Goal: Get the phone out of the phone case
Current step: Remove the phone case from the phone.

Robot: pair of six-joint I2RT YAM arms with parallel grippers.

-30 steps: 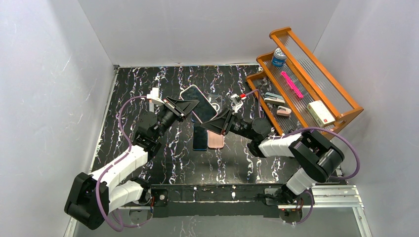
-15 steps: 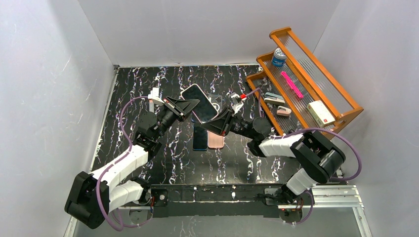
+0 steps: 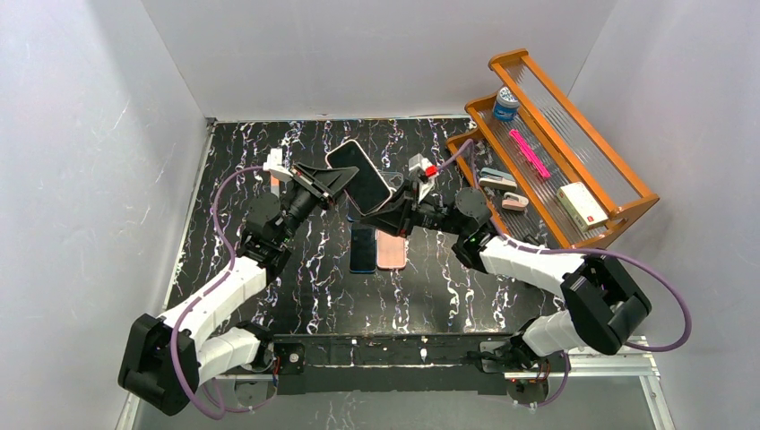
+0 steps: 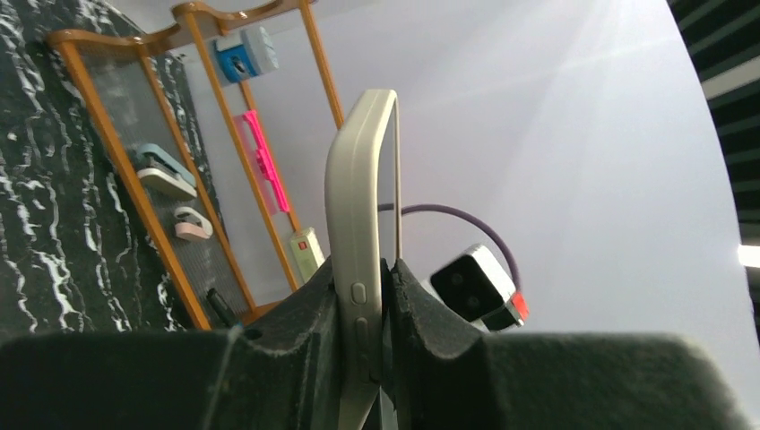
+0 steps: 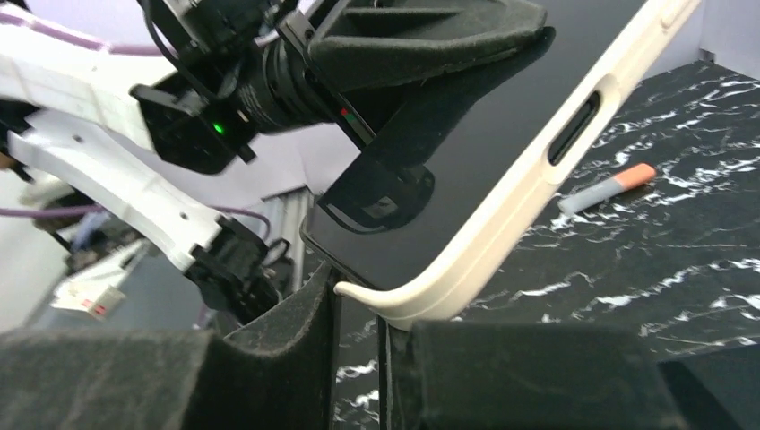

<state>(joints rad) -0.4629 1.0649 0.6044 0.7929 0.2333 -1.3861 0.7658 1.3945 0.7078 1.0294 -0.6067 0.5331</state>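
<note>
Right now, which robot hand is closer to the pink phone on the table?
Right. The right gripper is just beyond the pink phone; the left gripper is farther back and off to the left. Both grip the cased phone.

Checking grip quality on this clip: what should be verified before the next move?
1. Left gripper clamped on phone: ok.
2. Right gripper pinching case corner: ok.
3. Corner peeled off phone: ok.
4. Phone held off table: ok.
5. Phone out of case: not ok.
</note>
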